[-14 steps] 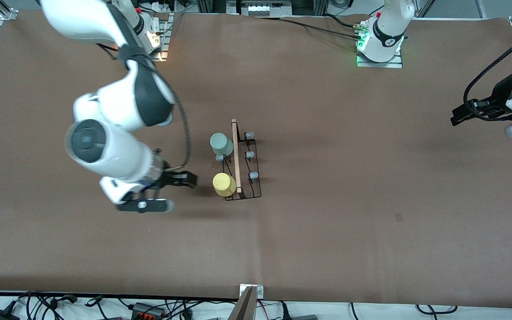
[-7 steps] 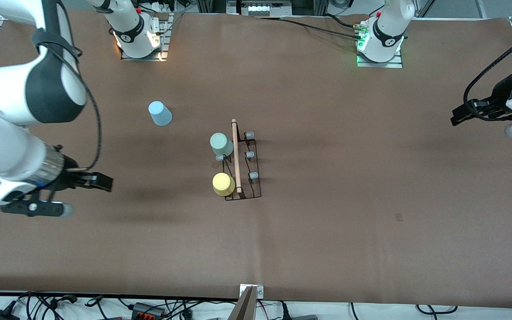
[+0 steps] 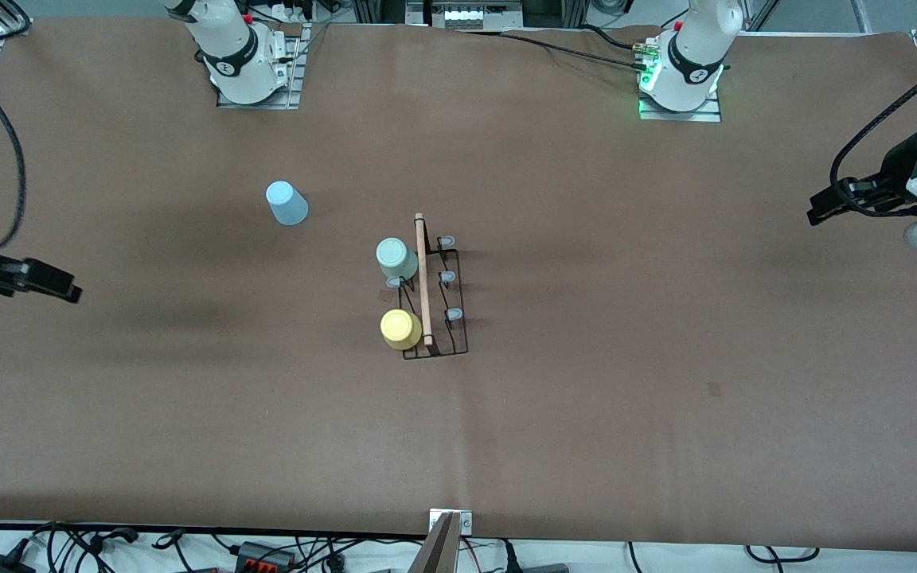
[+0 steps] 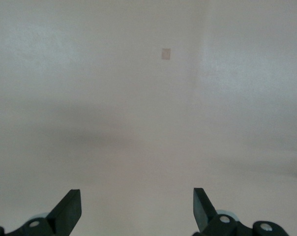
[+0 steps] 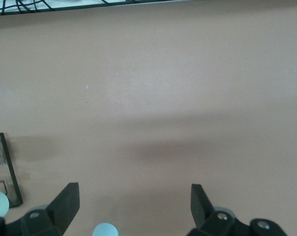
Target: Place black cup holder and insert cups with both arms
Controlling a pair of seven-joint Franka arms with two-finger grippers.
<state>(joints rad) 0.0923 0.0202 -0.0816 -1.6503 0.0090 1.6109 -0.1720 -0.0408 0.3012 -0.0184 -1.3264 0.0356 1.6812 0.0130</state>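
Observation:
The black cup holder (image 3: 436,293) with its wooden rod handle stands mid-table. The pale green cup (image 3: 396,257) and the yellow cup (image 3: 401,329) sit upside down on its prongs, on the side toward the right arm's end. The light blue cup (image 3: 286,202) stands upside down on the table, farther from the front camera than the holder. My right gripper (image 3: 67,289) hangs open and empty over the right arm's end of the table. Its wrist view (image 5: 134,194) shows the blue cup (image 5: 105,229) and the holder's corner (image 5: 12,177). My left gripper (image 3: 818,210) waits at the left arm's end, open and empty (image 4: 137,199).
The brown table cover (image 3: 586,239) spreads bare around the holder. A small dark mark (image 3: 714,388) lies on it toward the left arm's end and also shows in the left wrist view (image 4: 166,53). Cables run along the near edge (image 3: 267,549).
My right arm has drawn away from beside the holder toward its own end of the table, which uncovered the light blue cup. The left arm has not moved.

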